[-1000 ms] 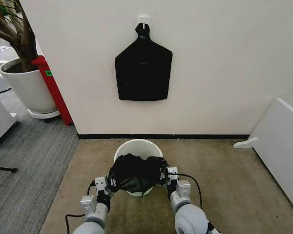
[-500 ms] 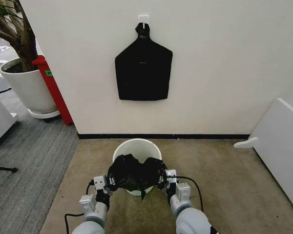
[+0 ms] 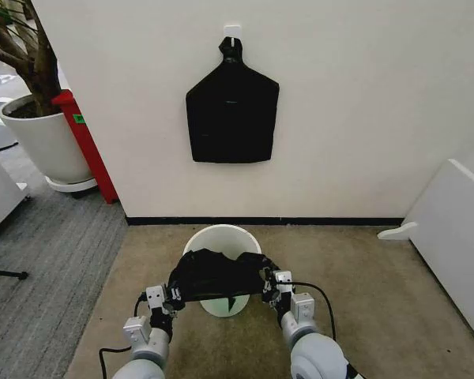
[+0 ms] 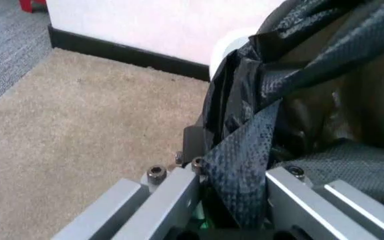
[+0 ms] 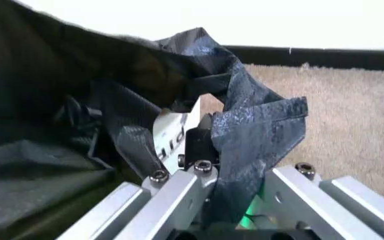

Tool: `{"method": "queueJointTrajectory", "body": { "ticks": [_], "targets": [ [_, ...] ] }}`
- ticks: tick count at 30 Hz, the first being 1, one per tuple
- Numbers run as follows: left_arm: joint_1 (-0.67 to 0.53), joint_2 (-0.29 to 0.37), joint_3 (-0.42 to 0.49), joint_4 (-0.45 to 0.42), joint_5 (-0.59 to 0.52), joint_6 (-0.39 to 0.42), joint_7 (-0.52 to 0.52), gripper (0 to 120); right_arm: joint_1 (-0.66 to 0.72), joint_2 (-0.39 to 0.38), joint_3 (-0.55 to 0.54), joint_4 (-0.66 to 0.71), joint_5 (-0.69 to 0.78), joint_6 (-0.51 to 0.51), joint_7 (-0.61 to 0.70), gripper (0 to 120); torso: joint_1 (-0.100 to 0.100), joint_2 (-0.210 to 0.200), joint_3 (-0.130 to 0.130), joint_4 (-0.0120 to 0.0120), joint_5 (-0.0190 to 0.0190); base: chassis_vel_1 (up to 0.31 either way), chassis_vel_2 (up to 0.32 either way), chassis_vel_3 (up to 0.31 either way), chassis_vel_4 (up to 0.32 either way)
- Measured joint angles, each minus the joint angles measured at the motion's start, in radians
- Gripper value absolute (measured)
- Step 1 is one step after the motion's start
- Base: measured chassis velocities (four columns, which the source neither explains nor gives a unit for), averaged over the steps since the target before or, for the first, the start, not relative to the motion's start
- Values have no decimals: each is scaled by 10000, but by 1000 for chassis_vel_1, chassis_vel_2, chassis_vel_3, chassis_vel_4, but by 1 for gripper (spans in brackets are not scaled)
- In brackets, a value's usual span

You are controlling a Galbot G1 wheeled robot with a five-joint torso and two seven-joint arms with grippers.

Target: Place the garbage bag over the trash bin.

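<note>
**Garbage bag stretched between both arms, near side of the bin**

The garbage bag (image 3: 216, 275) hangs as a taut black band in front of me, its long axis running side to side from one arm to the other. It sits over the near part of the trash bin (image 3: 221, 237), covering the near rim, while the far rim and the white inside wall are bare. A loose tail of plastic droops from its lower edge against the bin's front wall. I cannot tell from here how far the mouth is open, or whether it faces down.

My left gripper (image 3: 171, 298) has its fingers closed on the bag's left end; in the left wrist view a twisted strip of plastic (image 4: 242, 165) runs down between them. My right gripper (image 3: 269, 287) is clamped on the right end the same way, with a crumpled fold (image 5: 259, 130) pinched between its fingers. Both sit just beside the bin, one at each side.

I judge this as the spreading step: the bag is gripped and pulled wide, but not yet seated round the rim. The next move, as I read it, calls for carrying both ends forward and down together so the mouth clears the far rim, keeping the tension even so the thin plastic neither slips nor tears.

The bin stands on the carpet (image 3: 363, 292) near the wall (image 3: 363, 118).
</note>
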Motion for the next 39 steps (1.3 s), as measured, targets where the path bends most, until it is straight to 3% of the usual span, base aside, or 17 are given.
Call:
{"method": "queueJointTrajectory", "body": {
  "ticks": [39],
  "targets": [
    [-1383,-365,436,2138,24,-146,-29,0,415,294,-335,-1763,-275,270,-134,0,0,1,-1,0,-1,0,0,0,0]
  ]
}}
